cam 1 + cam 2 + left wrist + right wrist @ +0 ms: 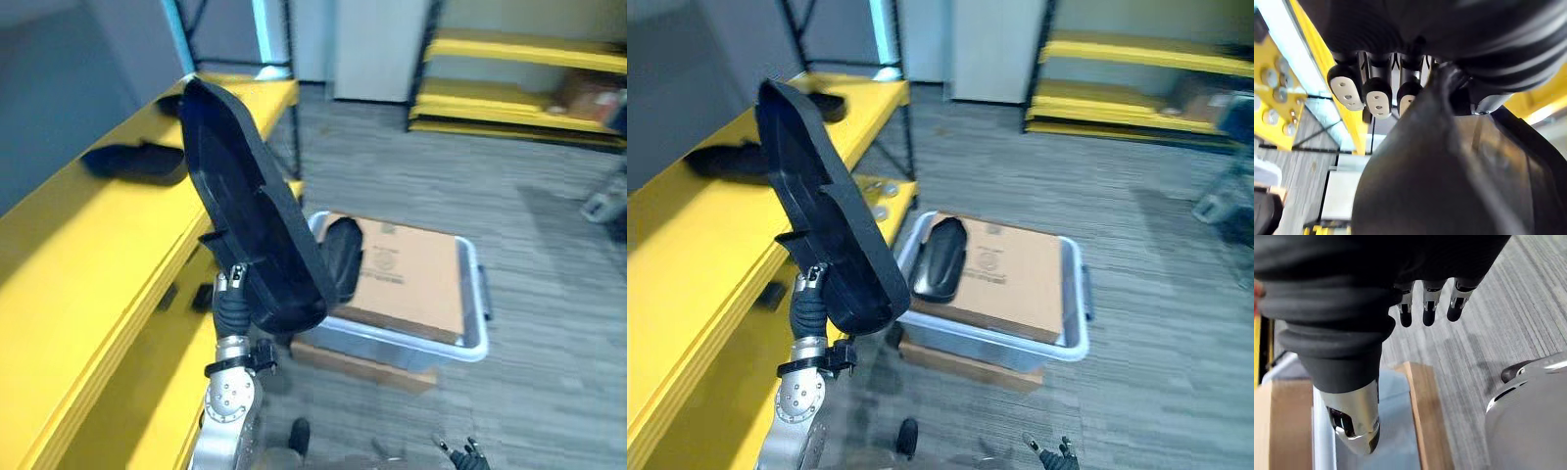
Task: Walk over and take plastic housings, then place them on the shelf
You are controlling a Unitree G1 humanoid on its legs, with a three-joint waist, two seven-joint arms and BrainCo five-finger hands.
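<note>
A large black plastic housing (pixel 250 206) stands upright and tilted beside the yellow shelf (pixel 78 264). My left hand (pixel 1376 95) is raised under it with its fingers curled over the housing's edge (pixel 1449 171); in the eye views the housing hides most of that hand, and its wrist (pixel 232 299) shows below. Another black housing (pixel 137 162) lies on the shelf top, and a further one (pixel 823 106) lies farther back. One more housing (pixel 939 259) rests on cardboard in the bin (pixel 475 343). My right hand (pixel 1430 308) hangs low over the floor, fingers straight and empty.
The grey plastic bin sits on the carpet right of the shelf, holding a flat cardboard box (pixel 411 274), with more cardboard under it. Small round parts (pixel 880 201) lie on a lower shelf level. A second yellow rack (pixel 519 49) stands at the back right.
</note>
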